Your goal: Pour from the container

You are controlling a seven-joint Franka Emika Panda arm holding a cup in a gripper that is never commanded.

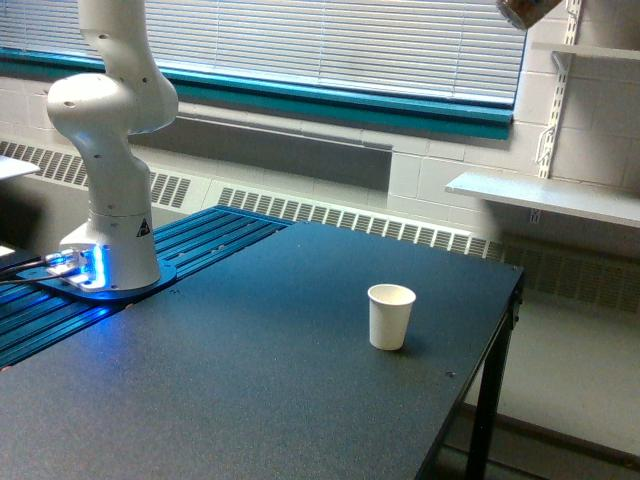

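Dark table (250, 380) | white cup (391, 316) upright | container (527, 10) at top edge | jaws out of frame, state unknown

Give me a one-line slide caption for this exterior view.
White robot arm base on blue slats beside a dark table, an open white paper cup standing upright, a clear container high at the top edge.

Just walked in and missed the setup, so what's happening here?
A robot arm is mounted on the blue slats along the table's left edge, its gripper out of frame. A clear container with brown bits shows at the top edge, high above, to the exterior view's right of the white paper cup. Nothing visibly pouring yet.
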